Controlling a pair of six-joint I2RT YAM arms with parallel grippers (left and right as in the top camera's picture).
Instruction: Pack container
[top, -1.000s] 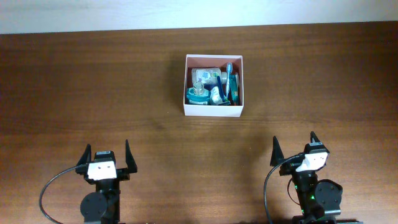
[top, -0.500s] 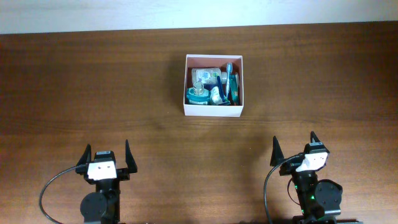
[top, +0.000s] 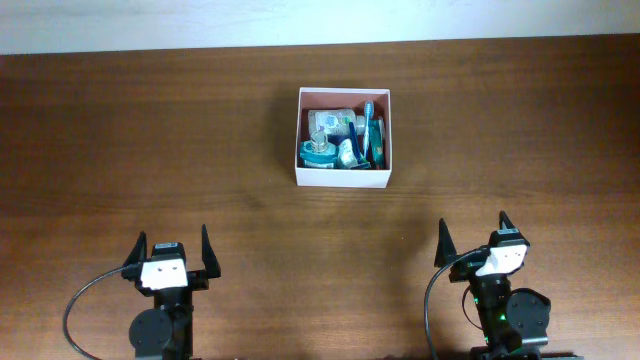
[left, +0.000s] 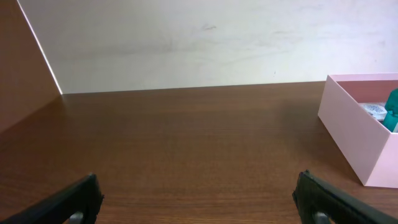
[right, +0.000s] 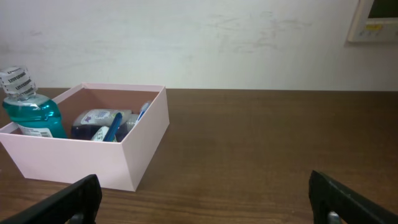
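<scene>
The container (top: 343, 179) is a square white-walled box with a pinkish inside, at the table's middle back. It holds a teal mouthwash bottle (top: 318, 152), a blue toothbrush (top: 367, 120) and other toiletry items. It shows at the right edge of the left wrist view (left: 354, 143) and at the left of the right wrist view (right: 140, 146), with the bottle (right: 31, 115) upright inside. My left gripper (top: 171, 247) is open and empty near the front edge. My right gripper (top: 473, 236) is open and empty at the front right.
The brown wooden table (top: 150, 130) runs to a pale wall at the back. A white panel (right: 373, 18) hangs on the wall at the upper right of the right wrist view.
</scene>
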